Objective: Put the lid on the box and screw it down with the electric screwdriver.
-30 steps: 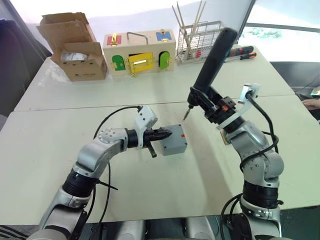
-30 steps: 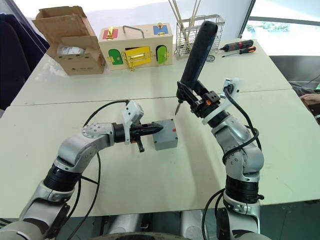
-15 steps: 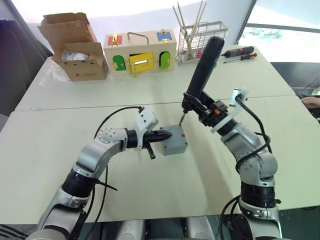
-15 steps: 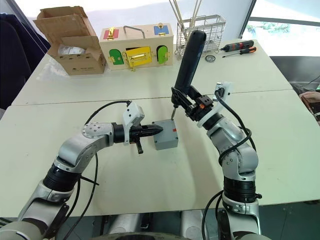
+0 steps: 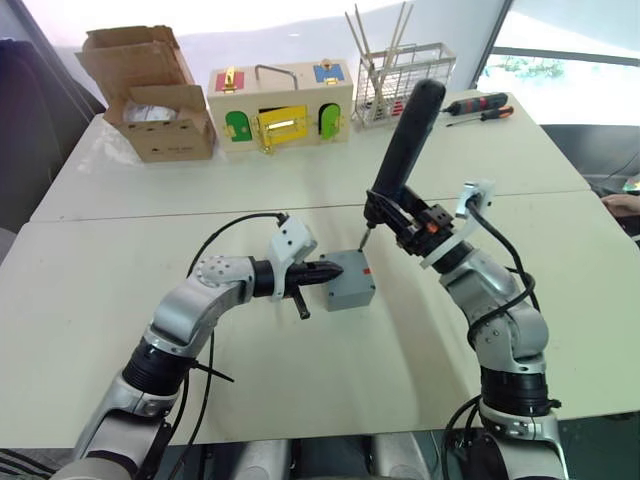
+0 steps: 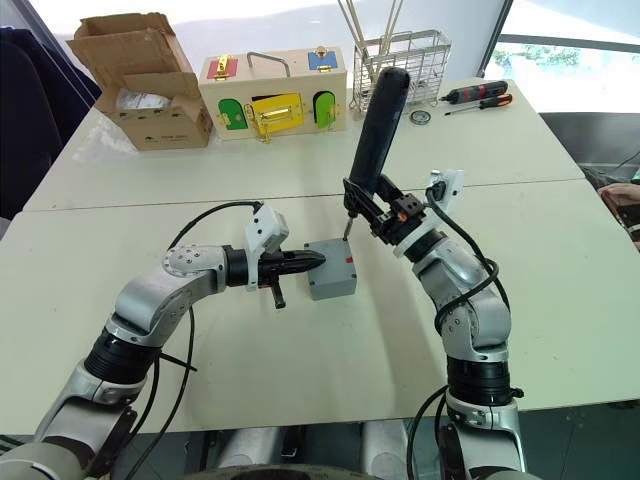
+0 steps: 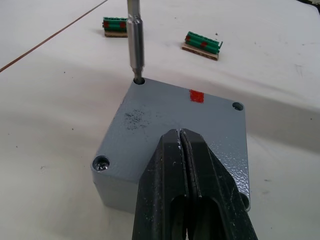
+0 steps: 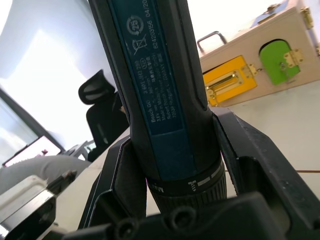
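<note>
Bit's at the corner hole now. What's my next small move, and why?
Probably hold the screwdriver steady and spin it, pressing lightly. Its bit already sits in the far corner hole of the lid, and the left claw, shut, presses on the lid to brace it.

My two arms are built of rounded silver-grey shells with black joint sections between them. A ring of small screws shows on the left arm's (image 5: 200, 295) round elbow cap at centre left of the frame. Black cables loop loosely off both arms. Each wrist carries a white angular bracket. The right arm (image 5: 495, 300), right of centre, has a small orange spot near its black wrist block. Both sets of fingers (image 7: 187, 195) are glossy black.
</note>
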{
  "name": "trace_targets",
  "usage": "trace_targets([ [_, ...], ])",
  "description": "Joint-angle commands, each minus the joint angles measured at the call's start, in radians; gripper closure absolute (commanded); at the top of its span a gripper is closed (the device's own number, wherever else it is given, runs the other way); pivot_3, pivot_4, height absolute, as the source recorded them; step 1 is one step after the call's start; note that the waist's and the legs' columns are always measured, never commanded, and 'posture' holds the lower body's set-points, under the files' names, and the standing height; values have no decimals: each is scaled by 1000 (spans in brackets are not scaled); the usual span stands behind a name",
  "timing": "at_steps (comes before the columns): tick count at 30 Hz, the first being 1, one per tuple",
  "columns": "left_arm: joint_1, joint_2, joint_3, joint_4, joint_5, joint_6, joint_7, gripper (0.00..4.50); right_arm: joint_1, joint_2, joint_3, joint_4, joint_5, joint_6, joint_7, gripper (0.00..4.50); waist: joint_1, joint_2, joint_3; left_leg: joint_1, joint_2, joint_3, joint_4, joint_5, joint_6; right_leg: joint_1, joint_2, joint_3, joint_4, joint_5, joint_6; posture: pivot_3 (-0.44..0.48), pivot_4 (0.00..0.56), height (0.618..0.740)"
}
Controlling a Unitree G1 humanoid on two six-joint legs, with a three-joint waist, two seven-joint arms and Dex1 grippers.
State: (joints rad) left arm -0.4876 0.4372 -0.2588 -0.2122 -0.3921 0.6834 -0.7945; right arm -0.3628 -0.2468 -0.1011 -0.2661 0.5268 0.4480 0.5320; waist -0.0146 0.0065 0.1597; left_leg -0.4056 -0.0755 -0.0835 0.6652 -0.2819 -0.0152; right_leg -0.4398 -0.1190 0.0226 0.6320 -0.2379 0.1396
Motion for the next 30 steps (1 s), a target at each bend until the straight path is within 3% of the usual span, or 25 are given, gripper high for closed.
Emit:
trace_targets([
  [1, -5, -1, -12, -27, 11, -1, -2, 4500, 32, -57, 123, -47, -32, 27, 84, 2726, -1, -1, -1, 0, 0, 0, 0, 0, 0, 0, 0, 0, 0, 0, 0, 0, 150, 734],
  [8, -1, -8, -13, -27, 16, 2, -5, 4500, 30, -49, 153, 11, -86, -45, 78, 2726, -3, -3, -2, 14, 1, 1, -4, -2, 3, 11, 1, 0, -2, 0, 0, 0, 150, 734],
  [30, 20, 22, -67, -15, 75, 7, -19, 4500, 97, -59, 188, 147, -210, -202, 79, 2726, 3, -12, -19, 17, 1, 0, -3, -3, 3, 16, 1, 0, -3, 0, 0, 0, 150, 734],
])
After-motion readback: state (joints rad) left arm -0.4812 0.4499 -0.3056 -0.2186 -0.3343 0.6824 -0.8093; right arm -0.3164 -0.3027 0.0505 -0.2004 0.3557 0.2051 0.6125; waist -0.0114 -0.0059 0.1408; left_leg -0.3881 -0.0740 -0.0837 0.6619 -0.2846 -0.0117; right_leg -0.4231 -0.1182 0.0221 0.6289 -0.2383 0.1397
